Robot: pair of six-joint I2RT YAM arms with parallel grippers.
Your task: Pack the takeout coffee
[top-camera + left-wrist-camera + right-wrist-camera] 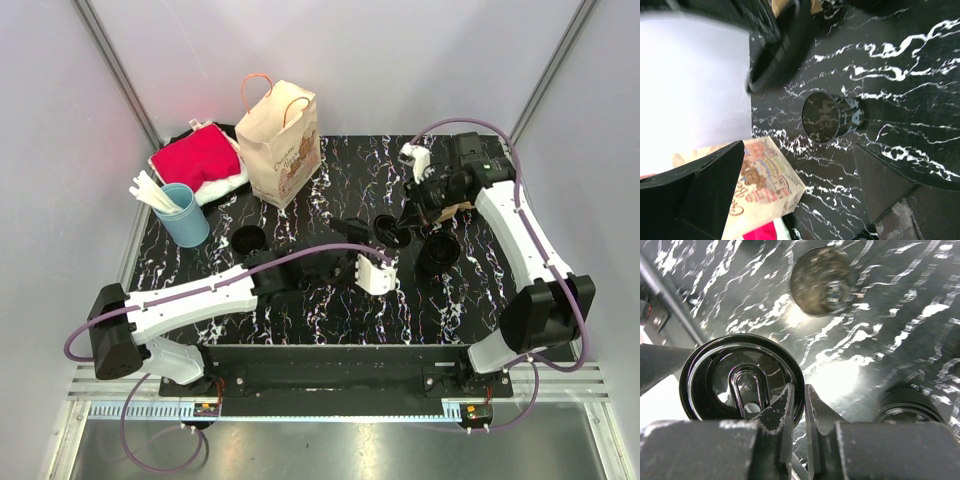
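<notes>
The table (450, 310) is open at front right and at the back between bag (283, 145) and right arm (505, 215); lid (393, 234), black cup (437, 254) and left arm (200, 295) crowd the middle.

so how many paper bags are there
1. The paper bag stands upright at the back left of the table, beside the red cloth. No other shows, though one could be hidden behind it.

Left arm (200, 295) stretches inward, fingers (705, 195) spread wide; right arm (520, 230) folds inward, fingers (784, 415) nearly touching.
</notes>
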